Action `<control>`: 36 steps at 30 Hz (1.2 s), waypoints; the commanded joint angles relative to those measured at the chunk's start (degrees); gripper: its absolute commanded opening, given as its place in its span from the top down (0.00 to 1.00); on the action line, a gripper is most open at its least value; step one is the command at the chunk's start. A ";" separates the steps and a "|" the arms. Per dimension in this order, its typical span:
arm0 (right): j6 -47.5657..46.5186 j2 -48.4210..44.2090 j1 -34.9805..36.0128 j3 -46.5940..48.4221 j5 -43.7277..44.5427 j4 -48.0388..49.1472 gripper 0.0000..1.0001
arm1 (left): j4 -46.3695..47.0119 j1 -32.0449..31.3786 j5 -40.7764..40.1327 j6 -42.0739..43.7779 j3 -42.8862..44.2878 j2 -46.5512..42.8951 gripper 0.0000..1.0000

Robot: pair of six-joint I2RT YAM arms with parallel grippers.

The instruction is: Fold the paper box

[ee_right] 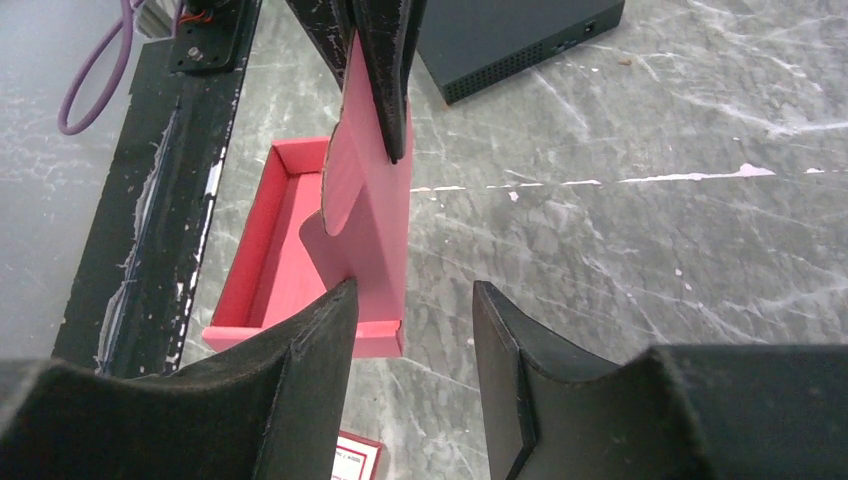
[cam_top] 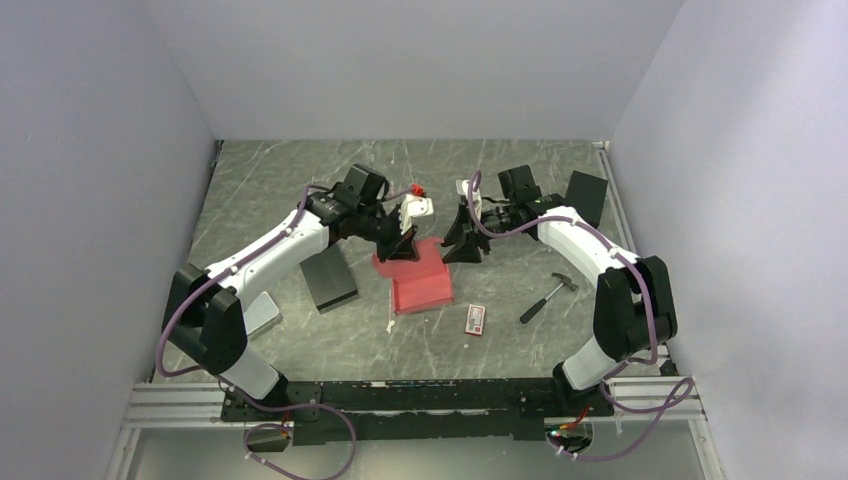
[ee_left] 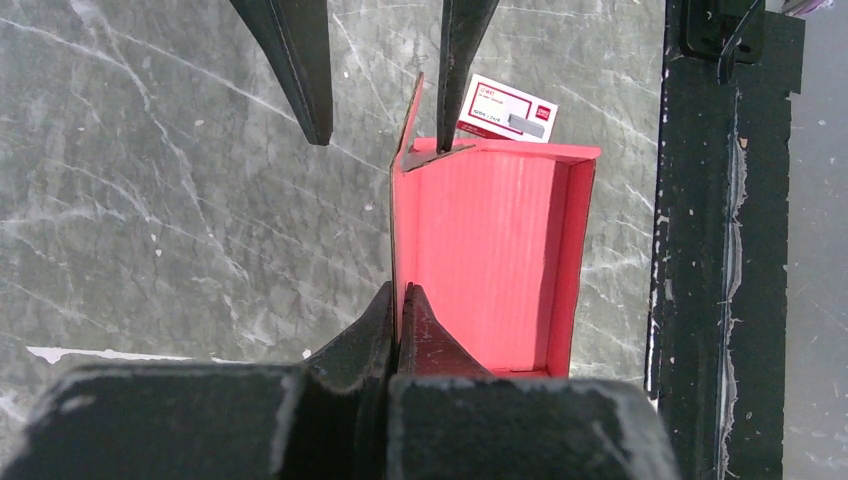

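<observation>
The red-pink paper box (cam_top: 424, 285) lies open on the table's middle, a shallow tray with one long flap (ee_right: 372, 215) standing upright. My left gripper (ee_left: 402, 292) is shut on that upright flap at its near end; from above it (cam_top: 400, 244) sits at the box's far left corner. My right gripper (ee_right: 412, 300) is open and straddles the flap's other end: one finger (ee_right: 318, 345) rests against the flap on the tray side, the other finger (ee_right: 512, 350) stands apart over bare table. The overhead camera has this gripper (cam_top: 462, 246) at the box's far right corner.
A black rectangular box (cam_top: 330, 280) lies left of the paper box. A small red-and-white packet (cam_top: 475, 319) and a hammer (cam_top: 548, 297) lie to the right front. Another dark object (cam_top: 588, 196) stands at the back right. The black frame rail (ee_left: 715, 250) runs along the near edge.
</observation>
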 commanded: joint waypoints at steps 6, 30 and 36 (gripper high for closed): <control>0.85 -0.96 1.59 2.00 -4.29 1.21 0.53 | 3.79 -0.36 6.16 -0.02 -0.44 -2.02 1.00; 2.17 -0.47 3.76 1.90 -5.36 1.66 0.84 | 6.42 -1.84 9.84 -1.55 0.13 -1.01 1.00; 5.35 -1.02 3.85 2.38 -7.67 3.70 0.68 | 6.55 -1.93 10.73 -1.70 0.05 -0.52 1.00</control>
